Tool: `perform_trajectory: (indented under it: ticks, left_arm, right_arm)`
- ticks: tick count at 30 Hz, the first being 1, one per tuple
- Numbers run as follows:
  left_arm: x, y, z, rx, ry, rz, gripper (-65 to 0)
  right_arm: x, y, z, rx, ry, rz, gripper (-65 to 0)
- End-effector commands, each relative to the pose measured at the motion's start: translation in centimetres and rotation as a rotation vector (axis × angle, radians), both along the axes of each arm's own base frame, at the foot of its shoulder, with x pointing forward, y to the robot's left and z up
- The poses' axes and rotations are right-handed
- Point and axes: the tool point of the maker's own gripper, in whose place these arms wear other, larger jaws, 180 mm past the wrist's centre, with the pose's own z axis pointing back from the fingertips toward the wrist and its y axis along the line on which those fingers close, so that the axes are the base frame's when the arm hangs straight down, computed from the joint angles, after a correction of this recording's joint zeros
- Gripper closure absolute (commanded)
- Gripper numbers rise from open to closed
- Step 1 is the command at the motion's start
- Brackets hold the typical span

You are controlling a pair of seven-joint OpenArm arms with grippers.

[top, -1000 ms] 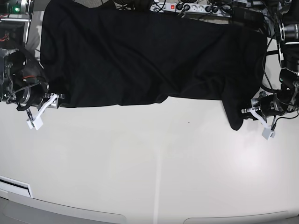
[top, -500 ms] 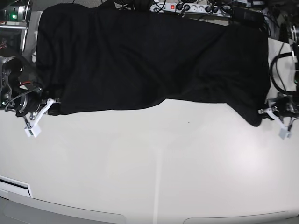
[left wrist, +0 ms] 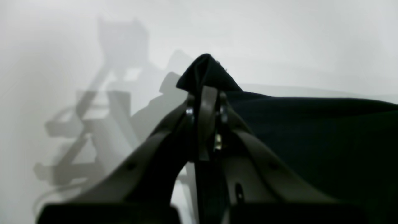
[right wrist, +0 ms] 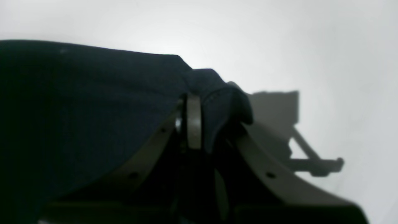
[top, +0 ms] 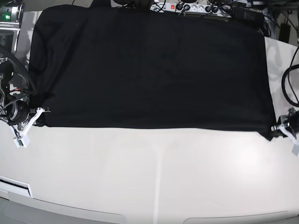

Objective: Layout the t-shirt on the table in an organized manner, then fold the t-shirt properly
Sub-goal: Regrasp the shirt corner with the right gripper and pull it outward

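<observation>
One t-shirt [top: 149, 70] stretched flat across table [top: 159, 177].

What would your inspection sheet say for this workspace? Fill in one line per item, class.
Surface: white table, bare in front.
Job's things: black t-shirt stretched flat, near edge straight.
Clutter: nothing seen on the table.
Hands: left hand shut on a shirt corner; right hand shut on the opposite corner.
Cables: power strip and cords behind the far edge; a cable loop beside the left arm.
Surroundings: a white-framed dark object at the lower left edge; a grey curved rim along the bottom.
</observation>
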Motion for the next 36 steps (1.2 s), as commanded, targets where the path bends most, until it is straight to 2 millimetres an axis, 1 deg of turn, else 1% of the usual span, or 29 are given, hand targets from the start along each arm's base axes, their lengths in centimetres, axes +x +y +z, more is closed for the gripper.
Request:
perform_trajectory:
  ticks: [1,8,11,14,15,17,20,22,23,25,28,32,36]
  left_arm:
    - [1.9,1.7,3.4,0.032,-0.091,0.027,0.0]
    - [4.2,1.8,6.6,0.035,-0.163,0.026,0.0]
    - [4.4,1.3,6.9,0.032,-0.174,-0.002,0.0]
    - [3.7,0.2,6.3,0.005,-0.131,-0.062,0.0]
    - [3.2,-0.4,6.0,-0.020,-0.098,-0.087,0.0]
    - [1.7,-1.5,4.9,-0.067,-0.001,-0.134,0.0]
    - [-0.7,-2.4,3.5,-0.119,0.150,-0.167,0.0]
    - [-1.6,-2.9,3.2,-0.156,0.186,-0.177,0.0]
    - [-1.7,-3.2,3.1,-0.176,0.184,-0.179,0.0]
    - [-1.9,-3.4,2.7,-0.190,0.185,-0.179,0.0]
    - [-2.0,-3.4,2.4,-0.180,0.184,-0.177,0.0]
    - [-1.5,-2.5,2.3,-0.126,0.160,-0.157,0.0]
    - [-1.0,-1.9,2.4,-0.092,0.131,-0.142,0.0]
  right_arm:
    - [1.6,-1.6,2.4,-0.053,-0.067,-0.003,0.0]
    - [2.1,-1.3,3.8,-0.080,-0.102,0.017,0.0]
    - [2.1,-1.0,3.8,-0.073,-0.103,0.036,0.0]
    - [1.4,0.7,3.6,-0.026,-0.073,0.136,0.0]
    - [0.9,1.6,3.5,0.002,-0.054,0.185,0.0]
    - [-0.6,3.9,3.3,0.085,0.001,0.311,0.0]
    - [-2.9,6.6,3.5,0.255,0.090,0.364,0.0]
    - [-4.2,8.4,4.1,0.357,0.119,0.413,0.0]
    - [-4.8,9.2,4.6,0.399,0.123,0.437,0.0]
    - [-4.9,10.7,6.0,0.463,0.071,0.473,0.0]
    - [-6.4,12.5,7.4,0.488,0.028,0.539,0.0]
    - [-9.7,14.1,7.7,0.459,0.032,0.614,0.0]
    - [-13.1,15.3,7.0,0.457,0.072,0.652,0.0]
